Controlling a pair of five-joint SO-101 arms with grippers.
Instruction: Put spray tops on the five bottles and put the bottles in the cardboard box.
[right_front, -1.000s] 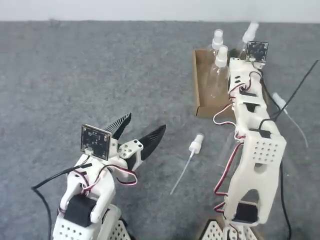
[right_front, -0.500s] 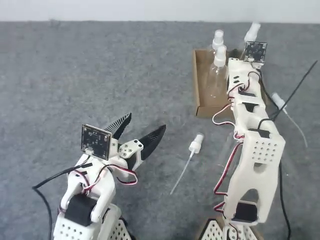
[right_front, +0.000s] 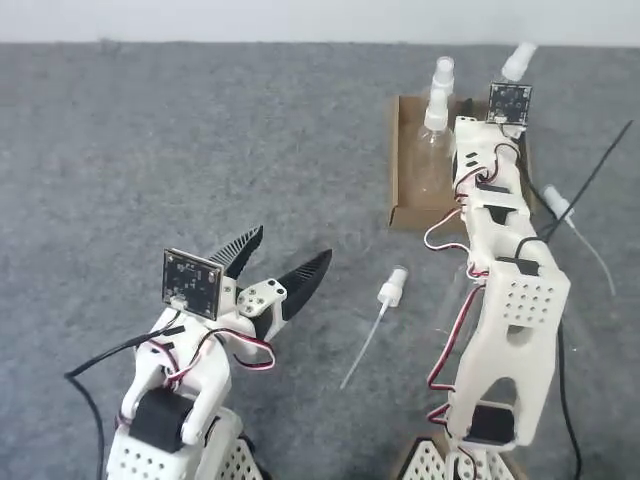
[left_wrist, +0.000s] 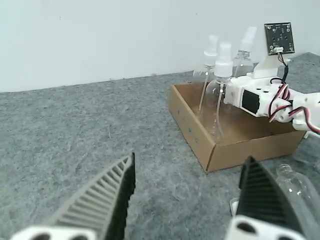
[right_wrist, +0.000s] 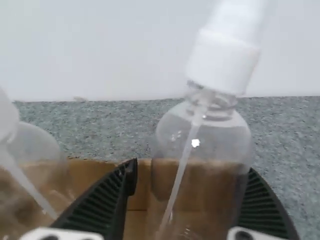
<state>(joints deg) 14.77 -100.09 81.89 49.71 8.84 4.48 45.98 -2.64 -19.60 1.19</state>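
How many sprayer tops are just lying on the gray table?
2. One spray top lies between the two arms. The other spray top lies to the right of the right arm, near the box. That arm may hide more.

my left arm (right_front: 185, 400) sits folded low by its base, left fingers (right_front: 303, 272) spread wide. my right arm (right_front: 510, 300) is stretched straight out ahead, right fingers (right_wrist: 107, 200) parted a bit less wide.
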